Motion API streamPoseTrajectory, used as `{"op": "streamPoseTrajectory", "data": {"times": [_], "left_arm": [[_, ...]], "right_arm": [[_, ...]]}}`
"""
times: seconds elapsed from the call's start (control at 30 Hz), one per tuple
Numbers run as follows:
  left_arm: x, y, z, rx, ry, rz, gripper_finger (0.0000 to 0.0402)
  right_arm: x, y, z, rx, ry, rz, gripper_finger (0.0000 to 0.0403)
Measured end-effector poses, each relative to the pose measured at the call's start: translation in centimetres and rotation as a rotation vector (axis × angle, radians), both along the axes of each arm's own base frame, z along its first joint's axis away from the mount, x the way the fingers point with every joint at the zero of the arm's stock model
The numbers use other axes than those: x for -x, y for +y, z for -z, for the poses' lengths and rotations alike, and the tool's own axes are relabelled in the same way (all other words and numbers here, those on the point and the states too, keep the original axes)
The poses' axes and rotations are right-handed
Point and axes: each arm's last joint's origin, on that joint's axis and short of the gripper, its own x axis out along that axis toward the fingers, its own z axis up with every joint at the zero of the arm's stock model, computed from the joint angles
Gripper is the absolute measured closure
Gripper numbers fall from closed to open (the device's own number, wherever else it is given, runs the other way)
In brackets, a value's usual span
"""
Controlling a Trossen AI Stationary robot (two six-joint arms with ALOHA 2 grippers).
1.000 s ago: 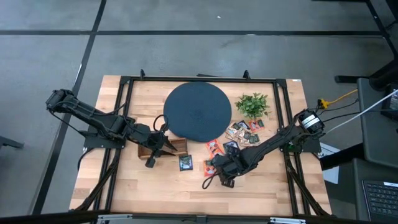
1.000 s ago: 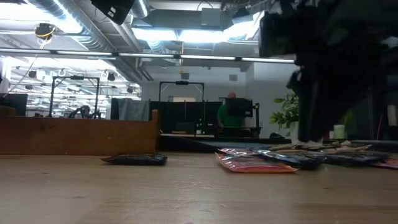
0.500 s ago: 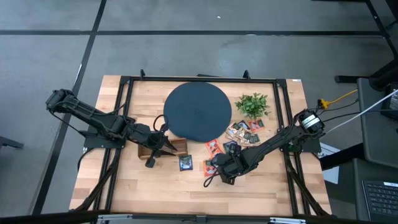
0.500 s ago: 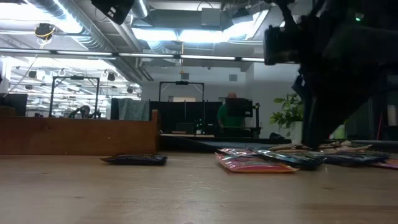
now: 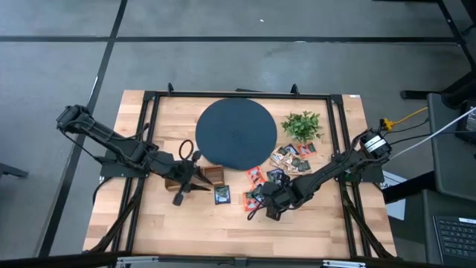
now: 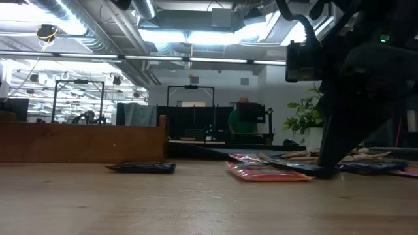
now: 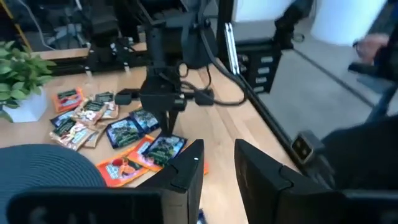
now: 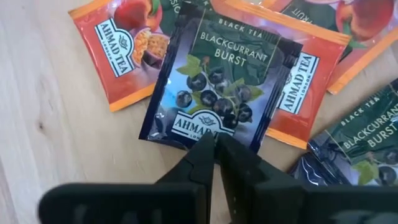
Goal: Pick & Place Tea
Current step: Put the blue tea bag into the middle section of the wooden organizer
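The wooden worktop (image 5: 149, 223) carries a large round dark disc (image 5: 236, 135) at its middle, with nothing lying on it. Beside the disc stand a small green plant (image 5: 302, 125) and, on the other side, a low wooden box (image 5: 195, 176). The left end effector (image 5: 195, 179) is moving over that box, its fingers (image 7: 186, 171) spread with a clear gap. The right end effector (image 5: 258, 199) is down among the tea (image 5: 286, 164), a loose scatter of sachets lying between the plant and the near middle of the worktop; one dark sachet (image 5: 222, 194) lies alone near the box. In the right wrist view the fingertips (image 8: 202, 149) are pressed almost together at the near edge of a blackcurrant sachet (image 8: 217, 87), which lies flat across two orange-red ones; whether they actually pinch its edge cannot be told. As a judgement, the task is at an early stage: the first pick visible here is only being attempted, nearly all the sachets are not yet moved, and every lift and placing remains.
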Motion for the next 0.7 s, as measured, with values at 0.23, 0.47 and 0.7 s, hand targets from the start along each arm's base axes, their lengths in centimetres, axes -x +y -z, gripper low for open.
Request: {"op": "streamPoseTrajectory", "data": {"times": [0.23,0.47,0.7], "left_arm": [[-2.0,-2.2,1.5,0.076,0.015,0.045,0.0315],[-5.4,-3.5,4.3,0.032,0.137,-0.015,0.0315],[-7.7,-4.3,7.0,-0.189,0.198,0.051,0.0315]], "right_arm": [[-0.2,0.0,0.1,0.007,-0.023,0.006,0.0369],[-0.5,0.1,0.2,0.011,-0.070,0.016,0.0368],[-0.9,0.0,0.0,0.021,-0.115,0.028,0.0368]]}}
